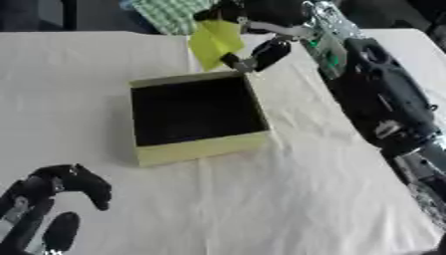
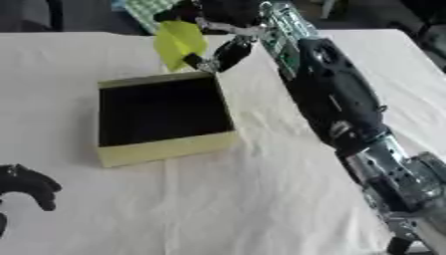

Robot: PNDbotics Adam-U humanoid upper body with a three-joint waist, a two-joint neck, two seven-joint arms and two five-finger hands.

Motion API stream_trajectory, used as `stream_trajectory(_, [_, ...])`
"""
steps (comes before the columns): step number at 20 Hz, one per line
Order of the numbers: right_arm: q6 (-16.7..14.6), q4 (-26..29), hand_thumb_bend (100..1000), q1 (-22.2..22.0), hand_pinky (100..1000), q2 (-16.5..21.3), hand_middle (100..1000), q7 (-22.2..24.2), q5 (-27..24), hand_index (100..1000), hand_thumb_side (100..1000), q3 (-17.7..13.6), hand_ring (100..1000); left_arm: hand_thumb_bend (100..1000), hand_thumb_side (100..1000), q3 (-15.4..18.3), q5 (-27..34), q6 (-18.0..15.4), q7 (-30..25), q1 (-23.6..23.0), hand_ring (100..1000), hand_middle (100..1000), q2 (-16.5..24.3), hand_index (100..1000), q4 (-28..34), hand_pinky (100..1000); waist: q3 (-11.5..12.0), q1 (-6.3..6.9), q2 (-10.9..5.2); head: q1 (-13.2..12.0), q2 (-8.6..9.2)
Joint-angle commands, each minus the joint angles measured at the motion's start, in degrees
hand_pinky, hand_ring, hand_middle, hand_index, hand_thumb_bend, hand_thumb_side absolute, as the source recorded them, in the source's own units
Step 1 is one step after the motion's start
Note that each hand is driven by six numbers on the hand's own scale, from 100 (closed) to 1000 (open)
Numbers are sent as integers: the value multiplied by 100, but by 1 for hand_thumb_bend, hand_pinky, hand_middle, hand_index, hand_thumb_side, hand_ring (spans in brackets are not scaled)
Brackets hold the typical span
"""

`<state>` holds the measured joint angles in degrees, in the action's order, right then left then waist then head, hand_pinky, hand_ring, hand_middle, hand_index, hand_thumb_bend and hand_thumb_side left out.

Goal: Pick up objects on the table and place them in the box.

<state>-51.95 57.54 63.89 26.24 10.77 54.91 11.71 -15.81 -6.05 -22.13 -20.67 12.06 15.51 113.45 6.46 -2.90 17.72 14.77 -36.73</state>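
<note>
An open square box [image 1: 197,115] with pale yellow-green walls and a dark interior sat on the white-covered table, slightly askew, its nearest wall facing the camera. Just beyond its far right corner, a flat yellow-green object [image 1: 215,41], thin like a sheet or packet, hung tilted above the table in the curled fingers of the right hand [image 1: 257,22]. Whether anything lay inside the box could not be made out.
</note>
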Motion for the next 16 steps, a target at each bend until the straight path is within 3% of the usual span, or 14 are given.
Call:
stream_trajectory(1, [-2,-5,100,55,729,-39,358,100,74,1000,254,40,695,100,794,-7,59,-5,-27,61,480,527,-4,720,114,631,17,24,-116,34,4])
stream_trajectory(16, [-2,-209,100,-184,726,-343,406,488,119,1000,244,221,701,100,798,7,51,28,-51,57,478,526,-50,700,114,630,31,20,-84,53,-36])
